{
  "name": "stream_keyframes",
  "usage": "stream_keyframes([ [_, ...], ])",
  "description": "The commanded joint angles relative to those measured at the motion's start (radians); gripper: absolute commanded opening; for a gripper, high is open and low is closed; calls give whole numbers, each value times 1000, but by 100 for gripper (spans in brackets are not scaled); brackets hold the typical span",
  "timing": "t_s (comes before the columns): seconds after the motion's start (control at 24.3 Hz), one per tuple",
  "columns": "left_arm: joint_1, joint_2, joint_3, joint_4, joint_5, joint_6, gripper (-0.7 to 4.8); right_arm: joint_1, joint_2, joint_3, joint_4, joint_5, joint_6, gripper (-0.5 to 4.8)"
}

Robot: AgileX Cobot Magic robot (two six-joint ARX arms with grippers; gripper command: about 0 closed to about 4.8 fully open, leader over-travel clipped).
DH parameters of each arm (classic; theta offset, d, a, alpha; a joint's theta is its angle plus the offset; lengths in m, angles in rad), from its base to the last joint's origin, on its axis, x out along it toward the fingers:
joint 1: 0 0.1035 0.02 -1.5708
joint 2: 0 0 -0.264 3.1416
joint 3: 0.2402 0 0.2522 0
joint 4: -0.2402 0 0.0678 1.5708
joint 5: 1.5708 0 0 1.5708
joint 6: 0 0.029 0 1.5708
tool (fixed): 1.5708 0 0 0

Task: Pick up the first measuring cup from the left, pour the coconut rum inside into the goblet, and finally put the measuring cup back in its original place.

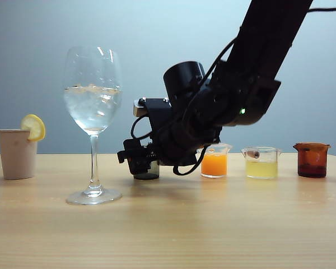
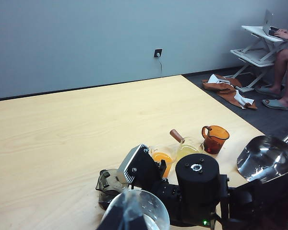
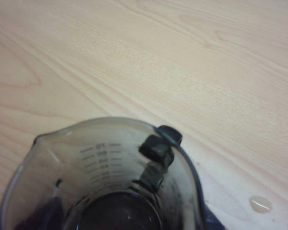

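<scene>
- The measuring cup [image 3: 105,187] carries a printed scale of short lines with small figures on its inner wall, toward 12 o'clock of its bottom; the figures are too blurred to read.
- No other text, label or brand is legible in any view.

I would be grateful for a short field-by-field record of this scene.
right gripper: low at the table, around the smoky grey translucent measuring cup; grip unclear
left gripper: not in view
measuring cup: upright on the wooden table, looks nearly empty
goblet: tall clear stemmed goblet, left of the cup, holding ice and clear liquid
row to the right: orange-liquid cup, pale-yellow-liquid cup, amber-brown cup
</scene>
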Motion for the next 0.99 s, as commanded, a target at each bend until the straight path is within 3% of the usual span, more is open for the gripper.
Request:
stream_keyframes([
  [0.04, 1, 0, 6, 18, 5, -2, -5, 1, -30, 3, -53, 2, 4, 346],
  [0.99, 1, 0, 6, 18, 5, -2, -5, 0, -216, 2, -494, -64, 33, 346],
])
